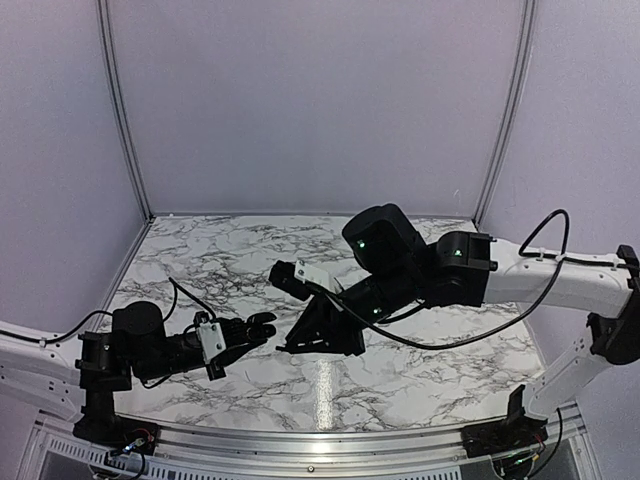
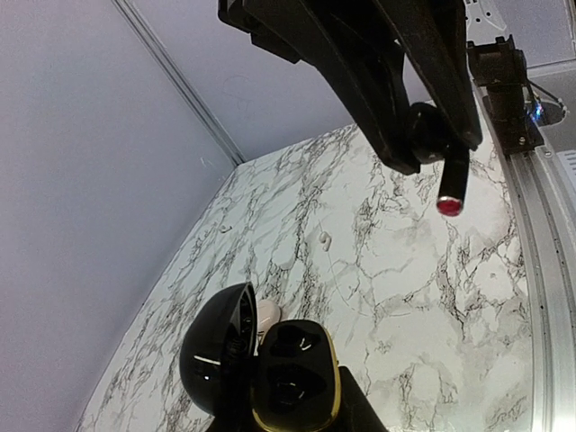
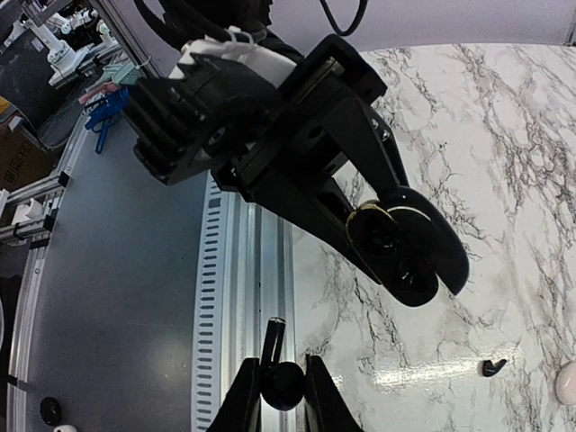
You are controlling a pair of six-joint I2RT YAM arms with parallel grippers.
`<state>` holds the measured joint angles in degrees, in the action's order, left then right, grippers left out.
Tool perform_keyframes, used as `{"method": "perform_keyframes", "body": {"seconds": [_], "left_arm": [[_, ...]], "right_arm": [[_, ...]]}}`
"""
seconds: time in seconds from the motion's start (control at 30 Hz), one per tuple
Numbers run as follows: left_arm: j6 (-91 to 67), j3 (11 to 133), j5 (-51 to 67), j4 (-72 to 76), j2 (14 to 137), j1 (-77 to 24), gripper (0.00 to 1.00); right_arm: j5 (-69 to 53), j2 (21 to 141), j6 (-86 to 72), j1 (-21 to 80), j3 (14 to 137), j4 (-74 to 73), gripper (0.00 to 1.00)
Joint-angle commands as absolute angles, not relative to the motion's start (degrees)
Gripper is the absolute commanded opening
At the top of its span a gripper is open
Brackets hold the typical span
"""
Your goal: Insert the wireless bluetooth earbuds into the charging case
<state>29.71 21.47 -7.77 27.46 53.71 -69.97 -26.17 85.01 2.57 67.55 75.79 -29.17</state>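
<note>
Marble-patterned table (image 1: 430, 385) under both arms, pale walls (image 1: 310, 100) round it, and a metal rail (image 3: 247, 261) along the near edge. Two pale strays are on the marble. One is a cream-white pebble-shaped thing (image 3: 567, 382), which from the left wrist view peeks out just behind the case. The other, further off, is a small white scrap (image 2: 325, 240), too small to say what it is.

The count: two pincers, one charging case, two earbuds.

The left pincer (image 3: 402, 256) is closed down on the charging case (image 2: 294, 376). It's a black clamshell with a gold rim, lid swung open beside the hollowed base. The fingers flank it on both sides and leave most of it in plain sight in the right wrist view.

The right pincer (image 3: 283, 371) is shut tight. It nips the round head of what looks to be the first earbud (image 2: 451, 180), black, its short stem ending in a red tip that pokes out past the fingertips. That pincer hangs above and just beside the open case, not touching it, with only air between them.

The second earbud (image 3: 493, 366), a tiny black curl, lies on the marble near the pebble, apart from both pincers and from the case.
</note>
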Motion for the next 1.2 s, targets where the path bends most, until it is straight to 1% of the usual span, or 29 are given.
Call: {"method": "perform_keyframes", "body": {"seconds": [0.0,0.3,0.47,0.53,0.6,0.77,0.9,1.03,1.17], "left_arm": [[32.6,22.9,-11.6,28.6,53.6,-70.9,0.0],[33.6,22.9,-13.6,28.9,53.6,-71.4,0.0],[31.7,21.9,-18.0,31.5,53.3,-71.3,0.0],[30.1,21.0,-20.7,32.9,51.8,-71.1,0.0],[28.4,19.7,-22.3,34.7,49.9,-70.2,0.0],[23.3,18.7,-26.1,36.2,45.7,-67.7,0.0],[21.6,18.0,-28.5,36.1,43.8,-67.0,0.0],[20.5,17.5,-30.3,36.1,43.2,-66.8,0.0],[20.1,16.9,-30.6,36.2,42.1,-66.8,0.0]], "right_arm": [[-33.0,85.7,-5.6,65.2,78.9,-25.7,0.03],[-36.5,86.4,-11.3,59.7,78.9,-25.7,0.01],[-38.2,84.7,-13.6,56.2,72.8,-20.0,0.02],[-34.5,83.9,-13.5,54.1,68.2,-17.6,0.02],[-27.3,84.5,-12.1,53.6,65.3,-14.9,0.02],[-20.8,91.7,-13.3,54.9,59.9,-0.1,0.02],[-17.6,99.8,-14.2,56.9,59.9,9.3,0.02],[-15.0,109.1,-13.4,59.1,64.1,11.8,0.02],[-12.8,115.2,-12.5,60.5,67.3,12.4,0.03]]}}
